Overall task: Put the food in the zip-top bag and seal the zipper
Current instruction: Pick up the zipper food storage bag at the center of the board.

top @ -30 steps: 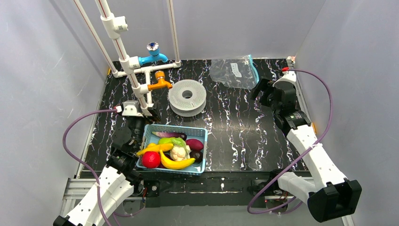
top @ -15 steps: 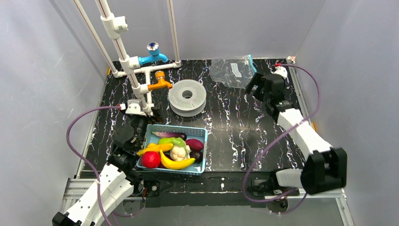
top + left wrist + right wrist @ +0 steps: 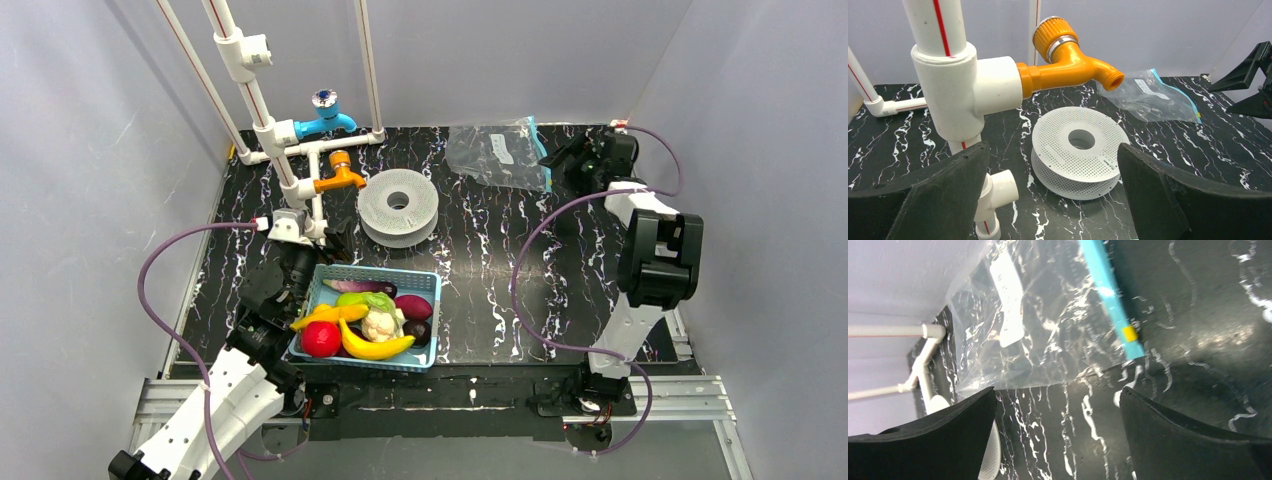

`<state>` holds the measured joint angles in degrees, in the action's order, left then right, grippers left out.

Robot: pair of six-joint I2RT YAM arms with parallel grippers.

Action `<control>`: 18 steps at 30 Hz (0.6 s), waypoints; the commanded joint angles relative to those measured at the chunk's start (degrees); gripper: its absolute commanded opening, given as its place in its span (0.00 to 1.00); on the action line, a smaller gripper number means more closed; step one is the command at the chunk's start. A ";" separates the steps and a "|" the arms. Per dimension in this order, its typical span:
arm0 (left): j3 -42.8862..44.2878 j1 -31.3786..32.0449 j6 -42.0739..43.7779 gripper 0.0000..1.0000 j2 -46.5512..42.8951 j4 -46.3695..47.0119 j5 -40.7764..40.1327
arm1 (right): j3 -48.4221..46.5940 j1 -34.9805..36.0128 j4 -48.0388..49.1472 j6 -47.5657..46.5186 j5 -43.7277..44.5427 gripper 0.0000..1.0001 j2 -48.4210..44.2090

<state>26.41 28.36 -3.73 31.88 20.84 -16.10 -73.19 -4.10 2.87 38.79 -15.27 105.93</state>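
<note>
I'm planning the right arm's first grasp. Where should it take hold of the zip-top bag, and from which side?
Probably the zipper edge of the zip-top bag, coming from the right in the top view, where the open right gripper sits. That teal strip is straight, looks stiffer than the crinkly film, and faces this arm.

One zip-top bag (image 3: pixel 495 152) is counted at one o'clock, one basket (image 3: pixel 380 269) at seven o'clock, one spool (image 3: pixel 398 205), one blue tap (image 3: pixel 325 120), one orange tap (image 3: pixel 343 177), one apple (image 3: pixel 321 339).
</note>
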 commanded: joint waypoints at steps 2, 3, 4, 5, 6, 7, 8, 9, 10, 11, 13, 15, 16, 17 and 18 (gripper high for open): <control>2.93 0.13 -0.85 1.00 0.24 0.98 1.79 | -4.10 -4.46 10.76 2.72 -15.07 0.98 6.74; 2.94 0.12 -1.03 1.00 0.28 1.04 2.11 | -5.96 -4.98 9.87 2.43 -15.96 0.98 8.55; 2.96 0.12 -1.28 1.00 0.29 0.91 2.55 | -7.61 -5.51 8.86 2.53 -16.82 0.98 10.12; 3.01 0.12 -1.47 1.00 0.29 0.84 2.88 | -8.85 -6.08 8.30 3.35 -17.48 0.98 11.88; 3.03 0.12 -1.72 1.00 0.27 0.78 3.10 | -9.65 -6.62 9.12 4.44 -18.42 0.98 13.31; 2.99 0.12 -2.03 0.99 0.16 0.75 3.43 | -10.26 -7.15 10.62 6.22 -19.87 0.98 14.73; 2.88 0.12 -2.17 0.99 0.17 0.88 3.82 | -11.28 -7.58 11.95 7.60 -21.91 0.98 16.45; 2.79 0.12 -2.24 1.00 0.20 1.06 4.21 | -12.82 -8.00 12.37 8.59 -23.49 0.98 18.13; 2.78 0.13 -2.25 1.00 0.31 1.06 4.44 | -14.31 -8.36 12.20 9.59 -24.73 0.98 19.66; 2.91 0.12 -2.34 0.99 0.47 0.97 4.63 | -15.69 -8.64 12.47 10.57 -25.55 0.98 20.96; 3.23 0.11 -2.33 0.99 0.78 0.73 4.95 | -18.41 -9.17 13.55 13.03 -27.82 0.99 23.75; 3.37 0.13 -2.26 1.00 0.74 0.58 5.33 | -22.93 -9.62 14.13 15.84 -31.00 0.98 27.70; 3.37 0.12 -2.25 1.00 0.61 0.56 5.47 | -24.09 -9.81 15.74 17.86 -32.69 0.98 29.25; 3.38 0.12 -2.25 0.99 0.57 0.51 5.54 | -24.72 -9.95 18.06 19.74 -34.42 0.98 30.41; 3.31 0.12 -2.35 1.00 0.43 0.53 5.42 | -25.37 -10.03 20.01 21.67 -35.38 0.98 31.34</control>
<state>27.40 28.36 -5.72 32.71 20.51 -11.40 -93.58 -13.28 14.28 52.01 -41.82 133.56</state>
